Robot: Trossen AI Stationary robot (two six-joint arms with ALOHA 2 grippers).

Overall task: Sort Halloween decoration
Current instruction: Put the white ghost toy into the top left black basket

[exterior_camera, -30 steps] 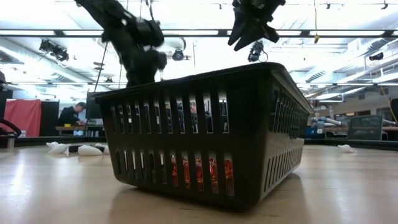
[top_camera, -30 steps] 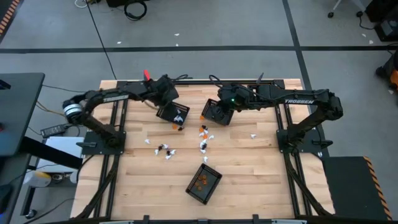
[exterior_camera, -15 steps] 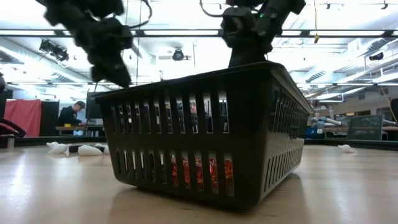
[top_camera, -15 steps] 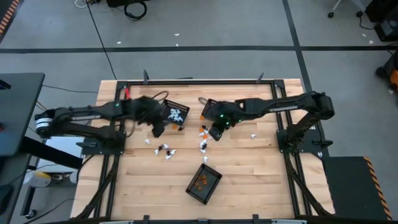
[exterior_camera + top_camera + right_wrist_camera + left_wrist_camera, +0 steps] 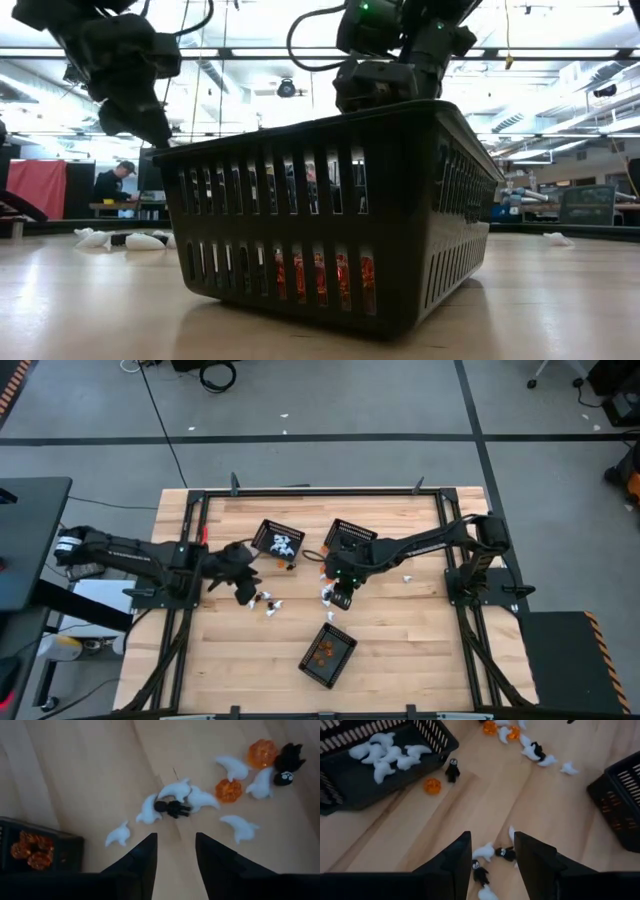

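The Halloween decoration lies as tiny white, black and orange trinkets on the wooden table. My left gripper [image 5: 249, 597] stands open above a small group of white and black trinkets [image 5: 492, 854]; nothing is between its fingers. My right gripper [image 5: 339, 598] stands open over the middle cluster [image 5: 175, 802] of white ghosts, a black figure and orange pumpkins [image 5: 227, 790]. White ghosts fill one black basket [image 5: 280, 541]. An orange pumpkin [image 5: 432, 786] and a black figure [image 5: 452, 770] lie on the table beside it.
A second black basket [image 5: 350, 538] stands at the far middle. A third basket [image 5: 328, 655], holding orange pieces, sits nearer the front edge and fills the low view [image 5: 330, 220]. A single white trinket lies toward the right. A black frame rail [image 5: 320, 491] edges the table.
My left gripper has left the basket of white ghosts and gone toward the table's near edge, ending over the small group of trinkets. My right gripper has come down from above the far middle basket toward the near edge, over the middle cluster. The baskets and trinkets stay put.
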